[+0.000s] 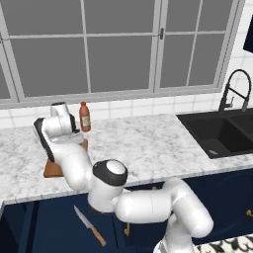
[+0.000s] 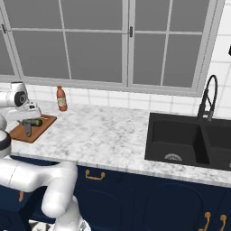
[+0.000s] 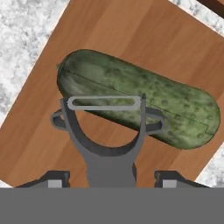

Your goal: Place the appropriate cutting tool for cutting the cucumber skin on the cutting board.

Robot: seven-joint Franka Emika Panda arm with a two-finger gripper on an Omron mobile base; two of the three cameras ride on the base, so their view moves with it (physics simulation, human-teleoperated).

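Left base view: the arm reaches forward and left over the marble counter [image 1: 148,143], its wrist hanging above the cutting board [image 1: 49,170], of which one brown corner shows past the forearm. A brown sauce bottle [image 1: 85,116] stands just behind the board, and a knife [image 1: 90,226] with an orange-brown handle lies low in front of the dark blue cabinets, off the counter.

Right base view: the cutting board [image 2: 38,128] lies at the left end of the counter with the cucumber [image 2: 36,122] on it near its back edge. The gripper [image 2: 28,128] hangs over the board just beside the cucumber; whether the tool touches the wood I cannot tell from here.

Hand view: the peeler [image 3: 107,131] sits between the two finger tips [image 3: 54,181], which are open, with a gap on each side of its handle. Its long axis runs from the hand outward, the Y-shaped head pointing at the cucumber [image 3: 144,109], the blade bar lying across the cucumber's near side. The cucumber lies slantwise across the board [image 3: 131,39].

By my judgement the right tool is fetched and let go on the board; what is left is withdrawing.
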